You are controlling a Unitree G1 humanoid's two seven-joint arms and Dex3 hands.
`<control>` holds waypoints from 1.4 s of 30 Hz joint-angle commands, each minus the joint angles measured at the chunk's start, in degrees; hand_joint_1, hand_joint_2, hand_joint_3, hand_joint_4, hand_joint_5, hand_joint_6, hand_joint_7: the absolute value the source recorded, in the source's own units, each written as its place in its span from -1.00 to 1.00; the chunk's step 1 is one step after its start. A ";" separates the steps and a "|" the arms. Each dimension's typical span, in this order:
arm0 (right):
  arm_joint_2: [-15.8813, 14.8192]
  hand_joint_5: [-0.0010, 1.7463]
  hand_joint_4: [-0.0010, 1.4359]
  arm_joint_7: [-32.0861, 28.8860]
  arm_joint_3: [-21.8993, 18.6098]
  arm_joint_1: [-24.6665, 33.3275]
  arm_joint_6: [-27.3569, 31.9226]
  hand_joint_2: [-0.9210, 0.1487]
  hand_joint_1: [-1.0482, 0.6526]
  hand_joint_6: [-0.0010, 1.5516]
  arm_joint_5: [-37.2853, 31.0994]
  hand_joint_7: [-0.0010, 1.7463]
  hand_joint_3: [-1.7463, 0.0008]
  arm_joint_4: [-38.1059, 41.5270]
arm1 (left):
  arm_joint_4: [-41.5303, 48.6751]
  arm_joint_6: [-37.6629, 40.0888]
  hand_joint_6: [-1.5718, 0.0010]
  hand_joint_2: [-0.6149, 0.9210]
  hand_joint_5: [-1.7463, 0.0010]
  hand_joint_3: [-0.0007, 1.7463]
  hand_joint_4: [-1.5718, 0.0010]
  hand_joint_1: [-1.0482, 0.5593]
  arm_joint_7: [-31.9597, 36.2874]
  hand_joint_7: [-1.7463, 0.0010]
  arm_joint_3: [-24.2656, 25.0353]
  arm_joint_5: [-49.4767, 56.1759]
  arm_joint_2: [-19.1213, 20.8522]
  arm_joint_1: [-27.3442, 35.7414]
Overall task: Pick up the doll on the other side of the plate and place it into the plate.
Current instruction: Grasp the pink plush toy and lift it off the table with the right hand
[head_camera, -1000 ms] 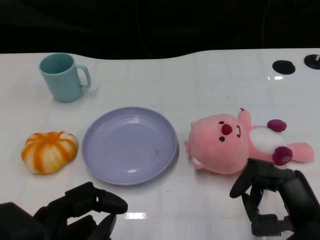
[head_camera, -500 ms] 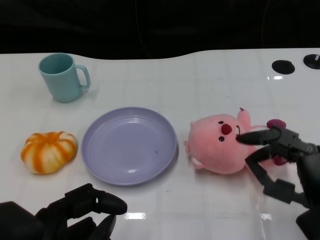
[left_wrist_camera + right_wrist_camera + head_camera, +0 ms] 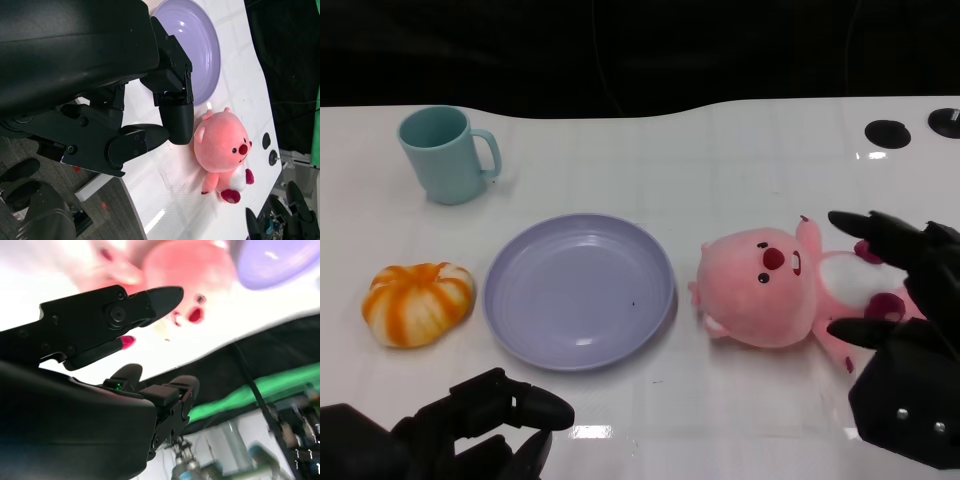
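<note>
A pink plush doll (image 3: pixel 772 287) with a white belly lies on its back on the white table, just right of the lavender plate (image 3: pixel 579 290). My right hand (image 3: pixel 900 310) hovers over the doll's body and feet, fingers spread, holding nothing. The right wrist view shows the doll's pink head (image 3: pixel 187 265) blurred beyond that hand's fingers (image 3: pixel 150 302). My left hand (image 3: pixel 470 425) sits low at the near edge, in front of the plate, fingers curled and empty. In the left wrist view the doll (image 3: pixel 227 150) and the plate (image 3: pixel 200 47) lie beyond that hand (image 3: pixel 145 120).
A teal mug (image 3: pixel 447 154) stands at the back left. An orange and white striped pumpkin toy (image 3: pixel 418 303) lies left of the plate. Two black round holes (image 3: pixel 887 133) mark the table's far right corner.
My right hand has risen from the near edge and moved forward over the doll's body, its fingers spreading wider. The doll, the plate and my left hand have stayed put.
</note>
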 commanded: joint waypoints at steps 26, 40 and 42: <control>-0.04 -0.64 -0.97 7.98 13.13 -19.50 11.04 -1.00 -0.60 -0.77 -6.99 -0.98 0.99 24.75 | -2.49 -0.14 0.30 0.89 -1.00 -0.21 0.30 0.02 0.28 -0.47 0.81 -0.50 -0.34 1.89; 2.42 -0.68 -0.88 8.24 18.31 -30.65 9.20 -1.00 -0.65 -0.69 -4.18 -0.97 0.94 46.61 | -3.34 0.61 0.28 0.90 -1.00 -0.25 0.31 0.02 0.58 -0.46 1.65 -1.61 -0.51 2.29; 2.85 -0.68 -0.83 7.65 19.23 -32.85 7.55 -1.00 -0.64 -0.63 -3.94 -0.95 0.94 50.81 | -3.33 0.35 0.28 0.91 -0.99 -0.26 0.30 0.03 0.54 -0.45 1.51 -1.27 -0.13 2.31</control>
